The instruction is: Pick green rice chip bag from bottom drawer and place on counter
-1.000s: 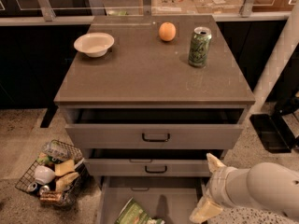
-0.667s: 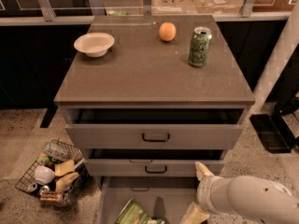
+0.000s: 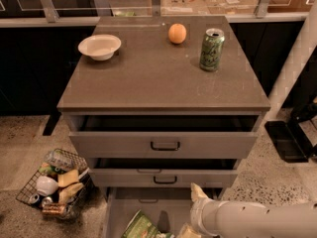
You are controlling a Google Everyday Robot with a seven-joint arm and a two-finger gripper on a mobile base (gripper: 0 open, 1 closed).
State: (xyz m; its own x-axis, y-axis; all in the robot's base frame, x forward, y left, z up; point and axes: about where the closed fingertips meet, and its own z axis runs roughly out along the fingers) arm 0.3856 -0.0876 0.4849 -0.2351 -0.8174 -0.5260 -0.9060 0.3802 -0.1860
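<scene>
- The pale fingers (image 3: 197, 192) of the white two-finger gripper (image 3: 190, 210) are spread apart and grasp nothing, low and right of centre in the frame, over the open grey bottom drawer (image 3: 130, 202).
- The crinkly foil green rice chip bag (image 3: 141, 227) lies in that drawer at bottom centre, just left of the gripper.
- The smooth grey-brown counter (image 3: 158, 76) fills the upper middle.

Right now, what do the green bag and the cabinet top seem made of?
The crinkly light-green snack bag, beside the white claw over the bottom grey drawer, looks like foil: shiny creases. The grey-brown counter slab looks stone-like, perhaps laminate: smooth, faintly glossy.
</scene>
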